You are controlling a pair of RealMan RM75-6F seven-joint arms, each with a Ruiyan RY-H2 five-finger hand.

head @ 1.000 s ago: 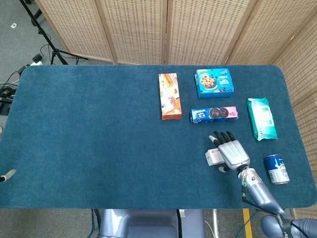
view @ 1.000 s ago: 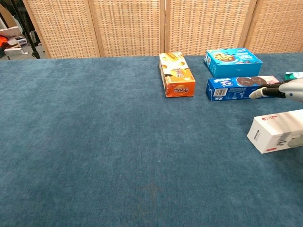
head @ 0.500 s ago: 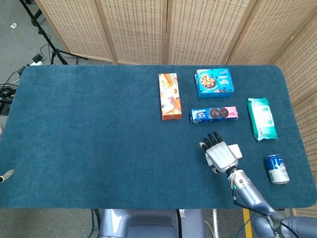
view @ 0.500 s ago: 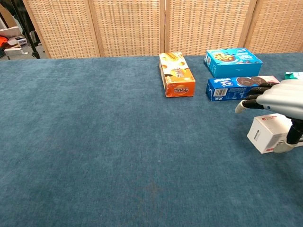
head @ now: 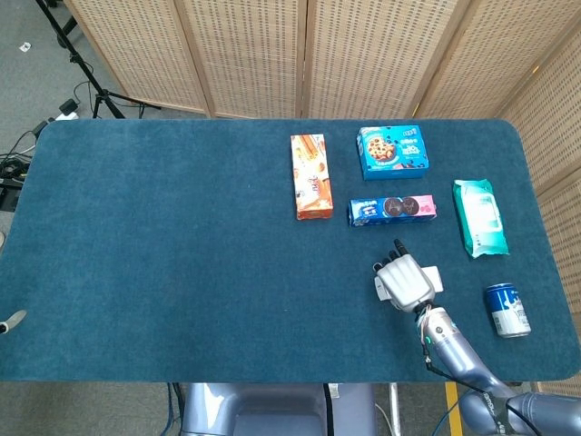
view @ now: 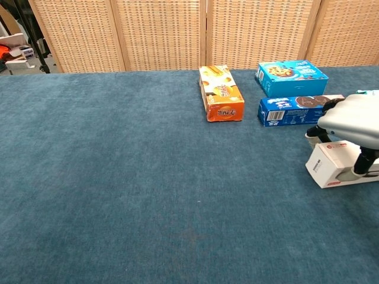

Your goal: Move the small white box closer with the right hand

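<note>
The small white box [view: 329,168] lies on the blue table [head: 182,254] near its front right. My right hand [head: 405,281] sits on top of it, covering most of it in the head view, where only the box's two ends show. In the chest view the right hand [view: 350,122] grips the box, its fingers curled over the far edge and the thumb against the near side. A grey sliver of my left hand [head: 8,320] shows at the left edge, its pose unreadable.
Behind the hand lies a blue-and-pink cookie box [head: 392,210]. Further back are an orange box [head: 310,176] and a blue cookie box [head: 393,151]. A teal wipes pack [head: 478,216] and a blue can [head: 507,310] stand to the right.
My right hand slid left across the white box and settled over it, then curled its fingers down around it. The box has shifted and turned slightly.
</note>
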